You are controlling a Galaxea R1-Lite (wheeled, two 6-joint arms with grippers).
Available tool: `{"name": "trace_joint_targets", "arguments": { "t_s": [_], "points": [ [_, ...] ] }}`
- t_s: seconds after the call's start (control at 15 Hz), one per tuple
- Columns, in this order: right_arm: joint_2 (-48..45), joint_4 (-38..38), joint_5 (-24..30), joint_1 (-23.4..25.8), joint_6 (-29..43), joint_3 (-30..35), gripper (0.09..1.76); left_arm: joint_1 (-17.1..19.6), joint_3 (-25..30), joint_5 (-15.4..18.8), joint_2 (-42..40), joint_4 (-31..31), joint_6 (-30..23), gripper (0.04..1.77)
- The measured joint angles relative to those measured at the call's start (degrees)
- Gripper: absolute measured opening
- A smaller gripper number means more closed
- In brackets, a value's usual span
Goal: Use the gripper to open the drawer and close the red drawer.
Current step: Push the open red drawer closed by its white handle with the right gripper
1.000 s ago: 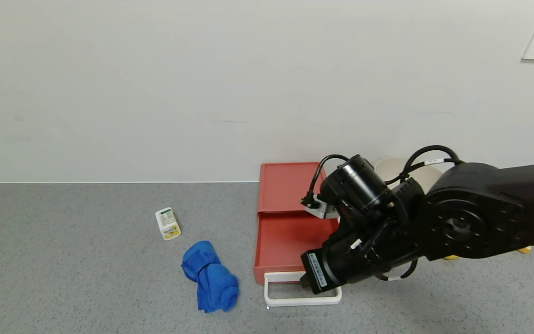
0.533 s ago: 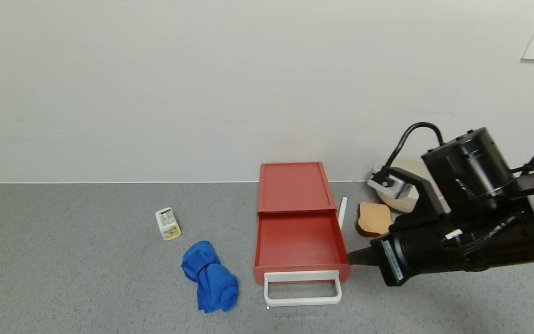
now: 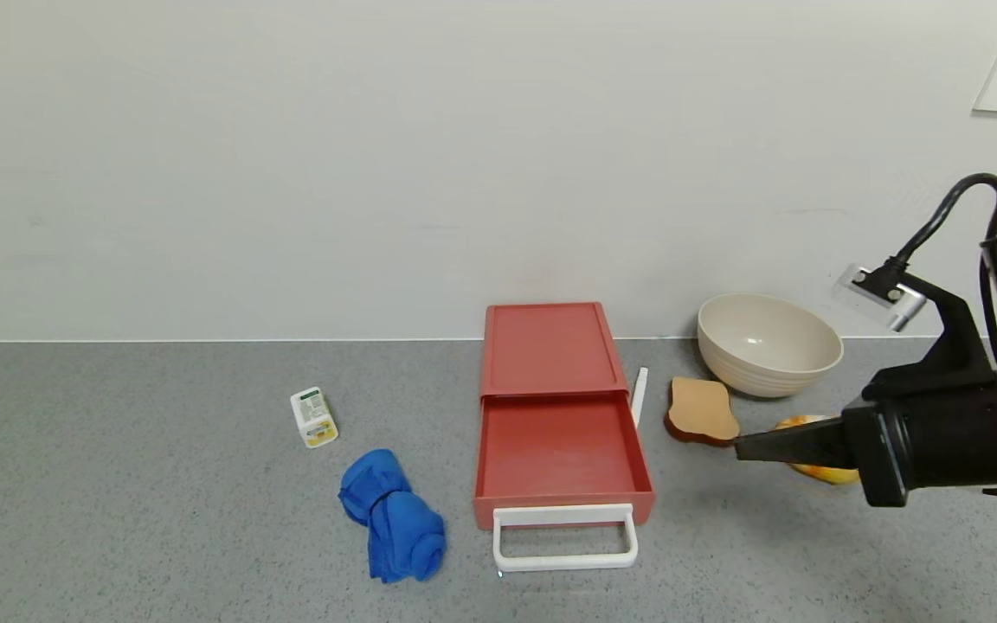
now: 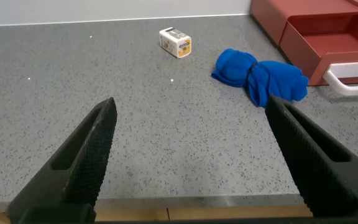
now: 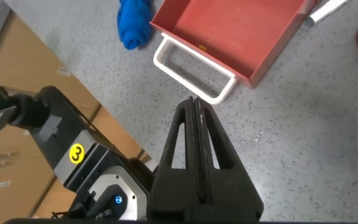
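The salmon-red drawer point(image 3: 550, 372) stands against the wall at the table's middle, its tray point(image 3: 557, 450) pulled out toward me, the white loop handle point(image 3: 564, 538) lying at the front. It also shows in the right wrist view point(image 5: 229, 31) and the left wrist view point(image 4: 328, 31). My right gripper point(image 3: 739, 446) is shut and empty, raised to the right of the tray and clear of the handle; in its own view point(image 5: 194, 102) the fingers are pressed together. My left gripper point(image 4: 188, 112) is open and empty, raised near the table's front edge, well left of the drawer.
A blue cloth point(image 3: 390, 515) lies left of the tray, a small white and yellow box point(image 3: 313, 417) beyond it. Right of the drawer are a white stick point(image 3: 639, 396), a slice of toast point(image 3: 701, 410), a beige bowl point(image 3: 767, 343) and a yellow thing point(image 3: 819, 472) behind my right gripper.
My right gripper has left the white handle and swung up and to the right, uncovering the toast and bowl. The tray stays pulled out. The left arm has not moved.
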State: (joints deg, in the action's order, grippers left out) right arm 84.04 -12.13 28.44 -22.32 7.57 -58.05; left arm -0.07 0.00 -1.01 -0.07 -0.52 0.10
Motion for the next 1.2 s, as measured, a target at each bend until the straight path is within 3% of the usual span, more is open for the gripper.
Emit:
{"name": "trace_joint_targets", "arguments": {
  "t_s": [0.2, 0.47, 0.93, 1.2],
  "points": [
    [-1.07, 0.04, 2.69, 3.39, -0.38, 0.52, 0.12, 0.02, 0.00, -0.02, 0.00, 0.00, -0.07, 1.72],
    [-1.35, 0.12, 2.76, 4.07, -0.41, 0.56, 0.12, 0.02, 0.00, 0.00, 0.00, 0.00, -0.10, 1.72],
    [-0.83, 0.10, 2.34, 3.83, -0.41, 0.56, 0.11, 0.02, 0.00, 0.00, 0.00, 0.00, -0.02, 1.72],
    [0.83, -0.10, 1.13, 1.10, -0.09, 0.63, 0.12, 0.02, 0.00, -0.02, 0.00, 0.00, -0.02, 1.72]
  ]
}}
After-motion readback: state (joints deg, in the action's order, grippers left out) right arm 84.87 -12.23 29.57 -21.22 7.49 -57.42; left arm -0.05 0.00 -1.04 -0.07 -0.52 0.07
